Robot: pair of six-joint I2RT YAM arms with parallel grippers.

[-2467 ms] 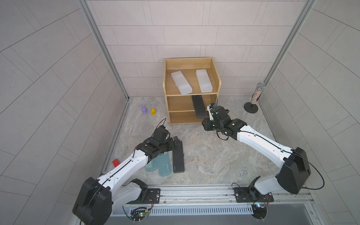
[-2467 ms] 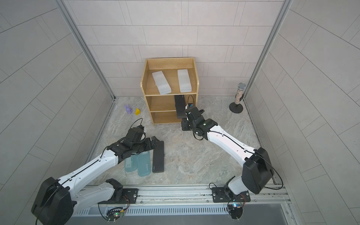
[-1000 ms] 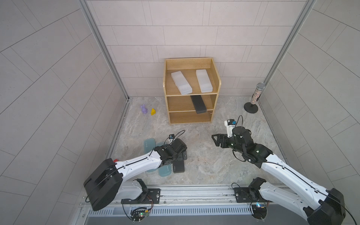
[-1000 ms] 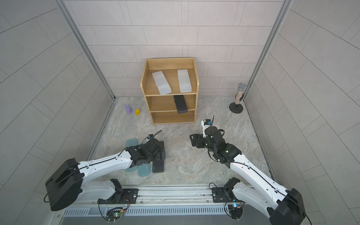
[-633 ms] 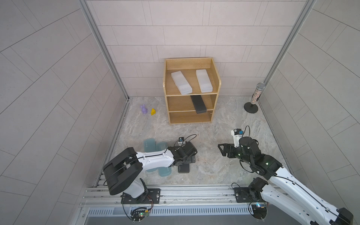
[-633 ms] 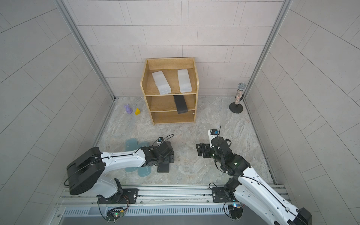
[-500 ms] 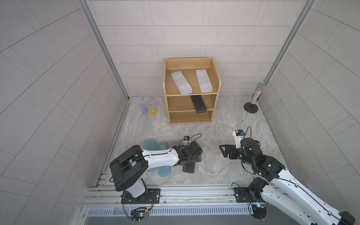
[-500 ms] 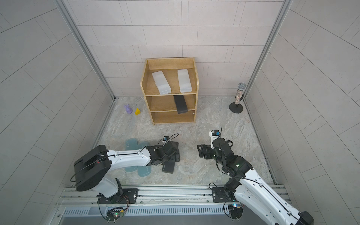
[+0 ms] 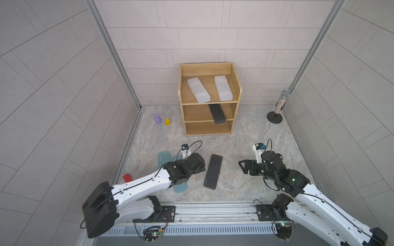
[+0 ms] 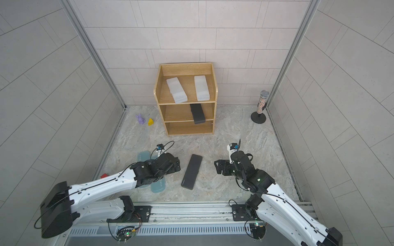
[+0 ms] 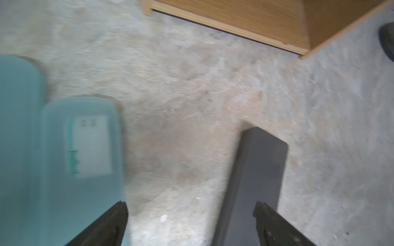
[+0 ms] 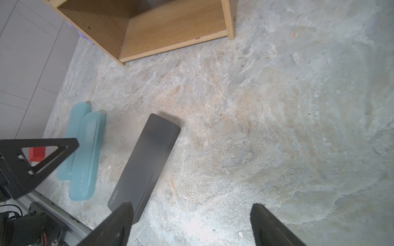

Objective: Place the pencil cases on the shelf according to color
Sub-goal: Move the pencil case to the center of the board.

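The wooden shelf (image 9: 207, 127) stands at the back. Two white pencil cases (image 9: 198, 90) (image 9: 223, 88) lie on its top tier, and a black one (image 9: 217, 113) juts from the middle tier. Another black case (image 9: 213, 171) (image 12: 147, 164) lies on the floor between the arms. Two teal cases (image 9: 163, 157) (image 12: 85, 153) lie partly under the left arm. My left gripper (image 9: 202, 167) (image 11: 190, 209) is open just left of the floor case, one fingertip over its edge. My right gripper (image 9: 243, 168) (image 12: 191, 209) is open and empty, to the right of that case.
A purple figure (image 9: 157, 119) and a yellow wedge (image 9: 168, 121) sit left of the shelf. A small red block (image 9: 127, 177) lies by the left wall. A microphone on a stand (image 9: 277, 108) is at the back right. A metal rail (image 9: 213, 210) runs along the front.
The left gripper slid the floor black case rightward toward the middle and now stands open beside it. The right arm drew back toward the front, jaws a little wider.
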